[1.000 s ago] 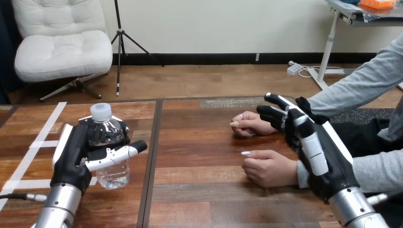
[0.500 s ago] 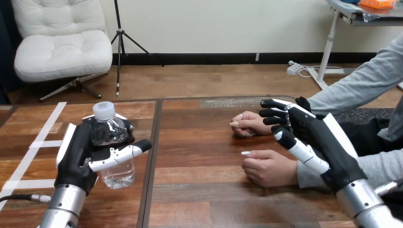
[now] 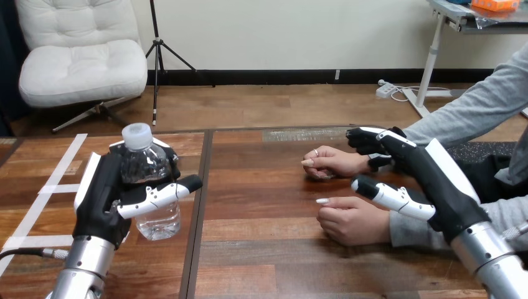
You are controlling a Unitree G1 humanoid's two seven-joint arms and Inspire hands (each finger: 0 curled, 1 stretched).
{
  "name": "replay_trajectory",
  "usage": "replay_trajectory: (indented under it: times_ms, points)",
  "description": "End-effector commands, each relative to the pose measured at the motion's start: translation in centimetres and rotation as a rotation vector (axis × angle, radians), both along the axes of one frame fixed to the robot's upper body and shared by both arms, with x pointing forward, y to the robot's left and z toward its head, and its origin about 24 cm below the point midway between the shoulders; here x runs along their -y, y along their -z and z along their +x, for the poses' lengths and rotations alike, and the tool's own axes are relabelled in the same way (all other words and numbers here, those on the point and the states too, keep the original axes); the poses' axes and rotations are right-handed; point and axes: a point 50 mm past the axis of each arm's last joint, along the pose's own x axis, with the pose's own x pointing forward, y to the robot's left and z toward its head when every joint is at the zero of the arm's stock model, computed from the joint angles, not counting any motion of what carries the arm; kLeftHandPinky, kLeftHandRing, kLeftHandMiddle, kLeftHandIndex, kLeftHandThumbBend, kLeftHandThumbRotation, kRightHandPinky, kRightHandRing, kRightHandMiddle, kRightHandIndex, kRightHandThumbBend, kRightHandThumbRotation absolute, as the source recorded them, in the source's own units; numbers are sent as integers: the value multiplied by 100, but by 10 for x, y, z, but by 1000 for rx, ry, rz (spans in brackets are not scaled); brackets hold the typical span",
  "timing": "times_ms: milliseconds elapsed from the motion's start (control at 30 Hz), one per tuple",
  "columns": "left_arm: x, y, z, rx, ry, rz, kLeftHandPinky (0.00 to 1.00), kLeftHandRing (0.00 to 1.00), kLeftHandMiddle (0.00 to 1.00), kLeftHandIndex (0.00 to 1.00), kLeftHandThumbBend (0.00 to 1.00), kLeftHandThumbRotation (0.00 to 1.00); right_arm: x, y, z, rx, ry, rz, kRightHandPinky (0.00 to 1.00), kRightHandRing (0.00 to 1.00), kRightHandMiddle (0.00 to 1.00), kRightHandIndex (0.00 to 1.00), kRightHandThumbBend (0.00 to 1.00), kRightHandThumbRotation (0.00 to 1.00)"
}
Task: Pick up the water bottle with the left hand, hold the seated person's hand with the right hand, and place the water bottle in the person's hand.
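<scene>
Lifted slightly since before, the water bottle (image 3: 159, 218) is gripped in the left hand (image 3: 106, 199) near the left edge of the table (image 3: 268, 249). Open right hand (image 3: 429, 177) hovers over the person's hands (image 3: 352, 221); close it gently round one first.

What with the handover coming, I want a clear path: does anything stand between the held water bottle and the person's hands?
Nothing visible does. Bare wooden table lies between the water bottle in the left hand and the person's hands; the right hand sits at their wrist side, off that path.
</scene>
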Motion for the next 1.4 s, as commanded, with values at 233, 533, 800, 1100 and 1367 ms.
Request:
replay_trajectory:
  times_ms: [233,533,800,1100,1367]
  points:
    - [7,-28,9,137,29,-14,22,27,33,36,76,0,9,-23,20,105,19,-159,70,79,82,82,100,82]
    - [6,-28,9,132,30,-12,22,27,33,36,76,0,16,-19,25,107,36,-217,67,78,82,81,96,76]
    - [6,-28,8,127,30,-9,22,27,33,36,76,0,22,-15,28,91,49,-268,67,79,82,82,95,73]
    - [5,-29,7,136,34,-2,22,27,33,36,75,0,29,-10,32,83,67,-332,67,80,82,81,94,72]
    - [5,-29,7,136,34,-3,22,27,33,36,75,0,36,-5,34,70,80,-364,68,82,83,81,91,68]
